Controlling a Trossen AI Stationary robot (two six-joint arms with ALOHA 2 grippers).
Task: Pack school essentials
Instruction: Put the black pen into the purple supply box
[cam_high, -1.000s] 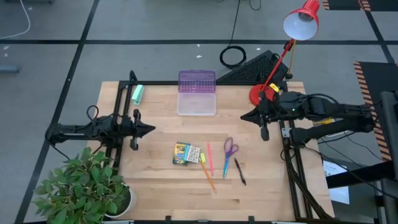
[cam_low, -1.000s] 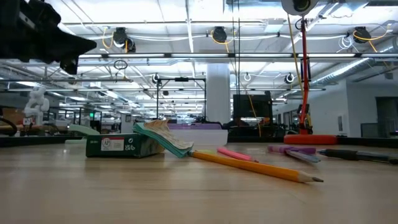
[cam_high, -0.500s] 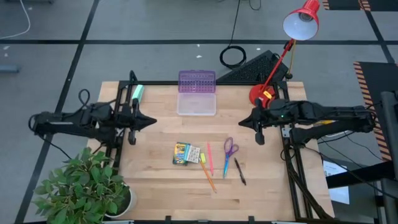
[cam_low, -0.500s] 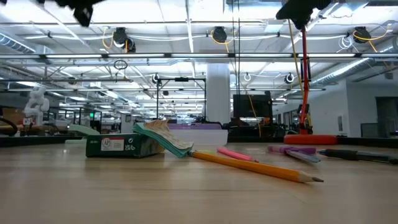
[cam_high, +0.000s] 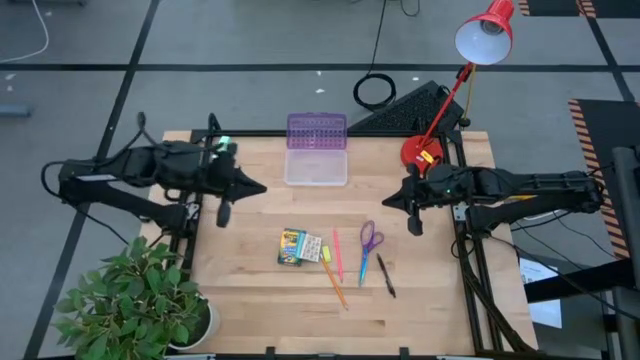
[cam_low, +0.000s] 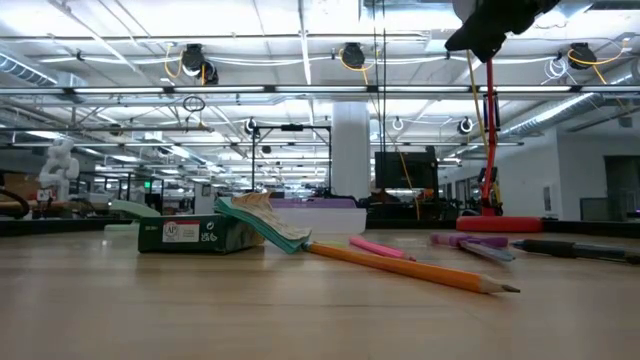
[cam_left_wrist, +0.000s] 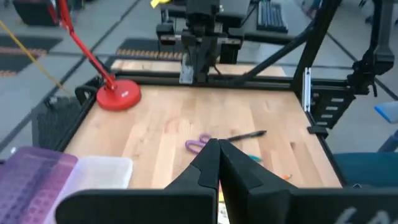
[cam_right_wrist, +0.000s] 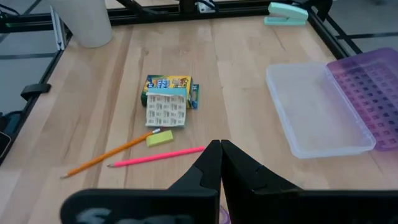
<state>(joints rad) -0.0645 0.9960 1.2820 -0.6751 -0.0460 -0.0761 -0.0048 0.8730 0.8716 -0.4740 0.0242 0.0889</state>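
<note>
The school essentials lie in the middle of the wooden table: a yellow-green crayon box (cam_high: 293, 246) with a small yellow piece (cam_high: 326, 254) beside it, a pink pen (cam_high: 338, 252), an orange pencil (cam_high: 335, 285), purple-handled scissors (cam_high: 370, 240) and a black pen (cam_high: 386, 275). All lie flat on the wood. My left gripper (cam_high: 262, 187) is shut and hangs above the table's left part, pointing right. My right gripper (cam_high: 385, 199) is shut above the right part, pointing left. Neither touches anything.
A clear box with its purple lid (cam_high: 317, 150) folded open sits at the far middle. A mint-green item (cam_high: 222, 148) lies at the far left corner, a red lamp's base (cam_high: 415, 152) at the far right. A potted plant (cam_high: 140, 300) stands on the near left corner.
My left gripper has swung toward the table's right and far side and has risen out of the low view. My right gripper has shifted a little toward the near edge and now shows at the top of the low view. Both stay shut. The stationery has not moved.
</note>
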